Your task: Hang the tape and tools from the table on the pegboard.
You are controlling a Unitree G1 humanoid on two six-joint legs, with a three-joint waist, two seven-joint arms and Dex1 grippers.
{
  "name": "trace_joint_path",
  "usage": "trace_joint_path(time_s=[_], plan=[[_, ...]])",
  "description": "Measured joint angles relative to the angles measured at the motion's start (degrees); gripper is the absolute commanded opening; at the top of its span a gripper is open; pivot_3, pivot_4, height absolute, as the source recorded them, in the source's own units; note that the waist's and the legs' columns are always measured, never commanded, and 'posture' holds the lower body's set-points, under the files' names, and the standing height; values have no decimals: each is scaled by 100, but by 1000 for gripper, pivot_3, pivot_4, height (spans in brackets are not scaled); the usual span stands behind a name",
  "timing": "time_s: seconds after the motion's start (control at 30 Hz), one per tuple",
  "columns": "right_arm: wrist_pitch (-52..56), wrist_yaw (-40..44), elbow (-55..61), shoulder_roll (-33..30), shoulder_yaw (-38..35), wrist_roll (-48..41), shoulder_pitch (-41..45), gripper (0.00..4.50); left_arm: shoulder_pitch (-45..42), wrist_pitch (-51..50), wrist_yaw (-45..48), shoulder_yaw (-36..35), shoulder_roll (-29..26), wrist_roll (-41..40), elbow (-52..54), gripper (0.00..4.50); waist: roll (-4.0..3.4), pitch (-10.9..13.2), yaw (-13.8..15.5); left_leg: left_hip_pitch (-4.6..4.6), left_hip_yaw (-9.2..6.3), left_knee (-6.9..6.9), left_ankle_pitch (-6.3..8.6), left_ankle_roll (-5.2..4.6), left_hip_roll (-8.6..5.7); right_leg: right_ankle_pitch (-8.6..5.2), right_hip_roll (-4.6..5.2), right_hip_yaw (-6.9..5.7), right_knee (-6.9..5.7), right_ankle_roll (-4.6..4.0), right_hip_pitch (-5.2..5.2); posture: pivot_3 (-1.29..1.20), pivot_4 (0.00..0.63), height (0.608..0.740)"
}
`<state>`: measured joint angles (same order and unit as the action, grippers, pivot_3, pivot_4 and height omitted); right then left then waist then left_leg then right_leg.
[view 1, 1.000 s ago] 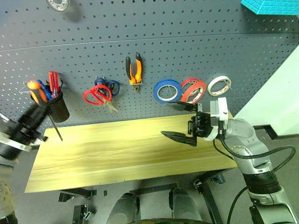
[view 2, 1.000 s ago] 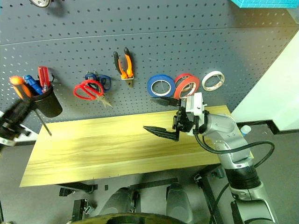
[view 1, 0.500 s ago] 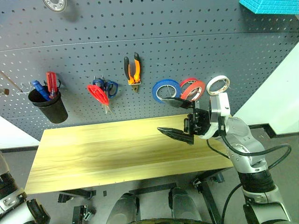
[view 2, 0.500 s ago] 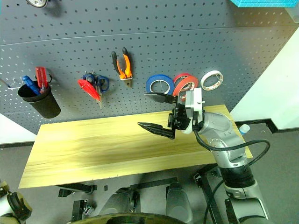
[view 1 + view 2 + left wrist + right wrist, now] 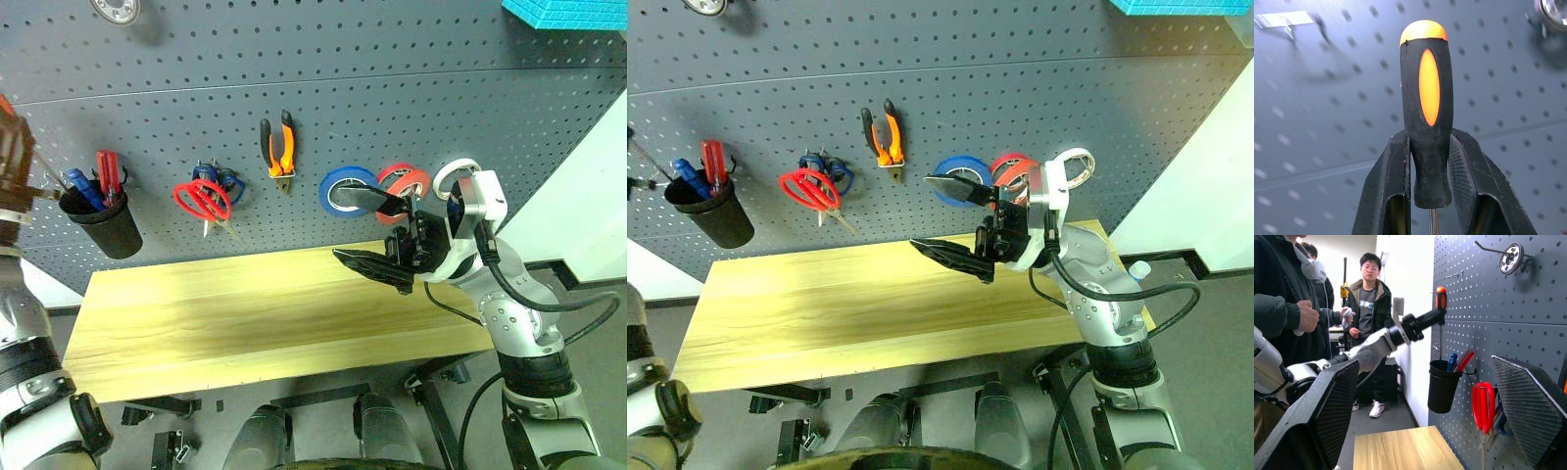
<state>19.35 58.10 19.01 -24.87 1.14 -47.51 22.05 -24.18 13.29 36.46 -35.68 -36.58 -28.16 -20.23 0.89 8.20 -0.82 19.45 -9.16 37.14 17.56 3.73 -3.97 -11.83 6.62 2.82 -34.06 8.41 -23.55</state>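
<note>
The left gripper (image 5: 1427, 191) has risen from low by the table's left end to the pegboard's (image 5: 392, 108) left edge, above the black cup (image 5: 103, 223), and the red scissors (image 5: 203, 200) on their hook are now lying flatter than half a second ago. The right gripper (image 5: 377, 235) has lifted slightly over the table (image 5: 245, 313) and is now sitting in front of the blue roll (image 5: 338, 191). The left fingers (image 5: 1388, 186) are clamping narrowly on the lower part of the screwdriver's (image 5: 1426, 112) orange-and-black handle, one on each side. The right gripper is standing wide apart, holding and touching nothing. The screwdriver is being held close in front of the pegboard, its long axis running roughly upright, orange cap upward and thin shaft hanging down toward the cup; whether the tip is reaching the cup is hard to say from here. The pliers (image 5: 279, 145) are hanging handles up on a hook, and the red tape (image 5: 407, 184) is hanging beside the blue roll, partly behind the right gripper.
</note>
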Motion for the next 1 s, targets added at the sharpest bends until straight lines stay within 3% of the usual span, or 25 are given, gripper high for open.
trace_joint_path(time_s=[0.1,0.33,0.5,0.6,0.83,1.0], plan=[[0,-14,0,-1,0,11,0,4500,8,-53,-8,201,162,14,-24,712,0,0,-1,1,0,0,0,0,0,0,0,0,0,0,-1,-24,82,738],[0,-85,45,-33,0,123,-26,4500,155,-152,-74,325,199,15,43,2971,0,0,-15,1,0,-1,0,0,0,0,0,1,-1,0,-3,-25,82,738],[-17,-87,45,-59,-2,235,-77,4500,322,-322,-171,236,196,-243,370,2971,1,0,-13,2,0,-1,0,0,0,0,1,1,-1,0,-3,-24,88,738],[-139,-38,-18,-139,-59,414,-172,4500,741,-687,-180,59,189,-663,1201,2971,1,0,-27,3,2,-2,2,-2,1,0,2,3,0,1,-5,-25,89,738],[-681,240,-497,-543,-293,1014,-695,4500,3069,-1560,423,-52,254,-1462,3335,2971,-3,2,-30,1,12,-7,5,-7,3,-4,3,7,3,-4,-4,-8,96,738],[-1188,463,-920,-657,-412,1435,-994,4500,4256,-1359,931,118,510,-1067,3663,2971,-7,3,15,-8,15,2,5,-9,6,-29,-1,6,5,-6,14,7,98,738]])
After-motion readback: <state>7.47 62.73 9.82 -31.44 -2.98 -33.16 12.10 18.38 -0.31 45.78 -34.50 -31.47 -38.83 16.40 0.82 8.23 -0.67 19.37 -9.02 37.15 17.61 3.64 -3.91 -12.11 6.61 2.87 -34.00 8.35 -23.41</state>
